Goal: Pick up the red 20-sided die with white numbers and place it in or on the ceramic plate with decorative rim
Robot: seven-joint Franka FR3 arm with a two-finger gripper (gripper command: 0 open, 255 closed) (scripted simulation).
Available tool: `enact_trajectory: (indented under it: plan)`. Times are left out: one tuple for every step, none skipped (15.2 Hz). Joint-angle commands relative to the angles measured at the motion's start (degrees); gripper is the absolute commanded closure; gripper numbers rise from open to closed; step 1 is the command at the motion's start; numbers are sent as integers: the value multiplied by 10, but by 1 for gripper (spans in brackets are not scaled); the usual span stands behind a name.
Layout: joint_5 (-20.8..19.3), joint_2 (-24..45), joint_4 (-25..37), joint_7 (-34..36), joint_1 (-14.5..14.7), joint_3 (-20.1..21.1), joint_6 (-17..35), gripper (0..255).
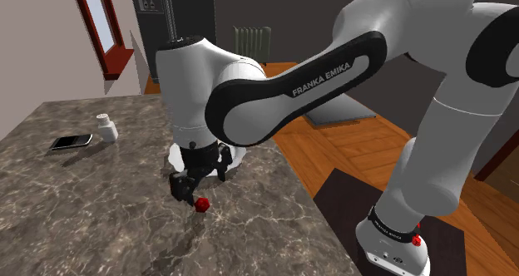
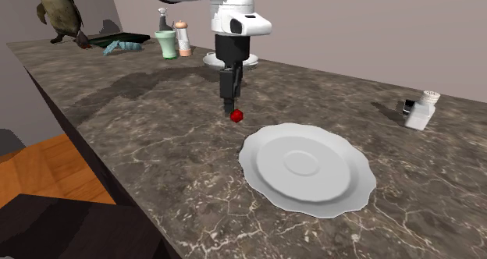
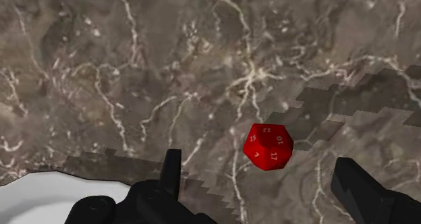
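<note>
Fingers (image 3: 170,172) apart, that is the headline: the black gripper (image 2: 232,105) hangs low over the marble counter (image 2: 148,148) with the red die (image 3: 268,146) sitting on the stone between its 2 tips, about midway, touched by neither. In the second exterior view the white plate (image 2: 306,168) with its wavy rim lies at 4 o'clock from the die, near but not touching it. Now the worry, as I judge it: a 20-faced die is nearly a ball, so if 1 finger arrives before the other it may nudge the die into a roll across the smooth stone. If the pads land on slanted faces instead of opposite flats, the squeeze could pop it out sideways. Carry it too low and the raised rim might clip it; let go too high and it could bounce off the plate. Around the scene: in that same view a white bottle (image 2: 422,109) and a dark phone (image 2: 409,106) rest at 2 o'clock from the plate, close together. A green cup (image 2: 165,44) and a shaker (image 2: 182,37) stand at 11 o'clock from the die, with a bird figure (image 2: 58,12) beyond them. Nothing stands between die and plate, just a short strip of bare counter.
</note>
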Motion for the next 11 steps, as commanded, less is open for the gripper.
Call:
enact_trajectory:
  plan:
    - [-44, 55, 49, 45, 18, 8, -7, 0]
    - [-45, 57, 44, 46, 20, 6, 0, 0]
    - [-47, 60, 38, 47, 21, 5, 7, 0]
    - [-49, 62, 33, 49, 21, 5, 14, 0]
    - [-51, 65, 28, 50, 22, 4, 21, 0]
    - [-54, 68, 23, 52, 22, 3, 28, 0]
    - [-56, 71, 19, 53, 22, 3, 35, 0]
    - [-59, 74, 14, 55, 23, 2, 42, 0]
    - [-60, 76, 11, 56, 23, 2, 46, 0]
    - [-60, 75, 11, 56, 23, 2, 46, 0]
    - [-60, 76, 11, 56, 23, 2, 46, 0]
